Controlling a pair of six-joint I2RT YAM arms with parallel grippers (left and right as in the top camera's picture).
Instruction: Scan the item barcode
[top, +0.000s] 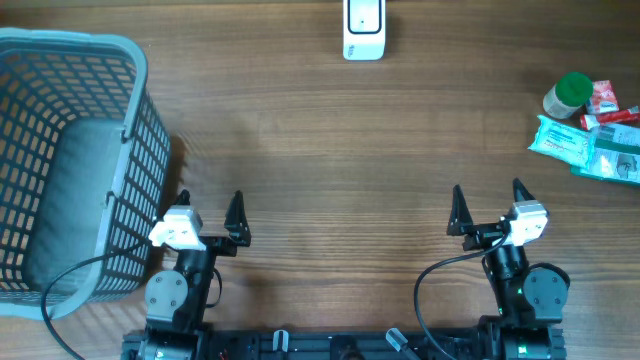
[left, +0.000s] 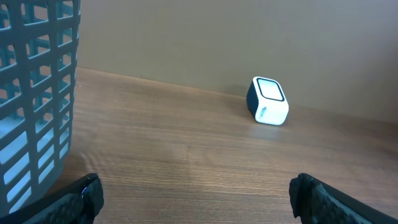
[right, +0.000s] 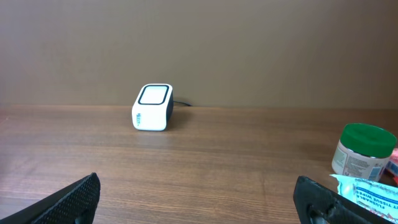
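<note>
The left gripper (top: 209, 205) and the right gripper (top: 488, 195) both stand apart, empty. The packets (top: 590, 145) at the far right crowd against the jar (top: 568, 95), so a grasp there may catch two things.

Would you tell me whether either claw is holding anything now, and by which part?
Nothing is held: the left claw and right claw are both open and empty.

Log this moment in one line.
left tool: open, empty | right tool: open, empty | items: right edge, untouched | scanner: far centre | basket: left
</note>
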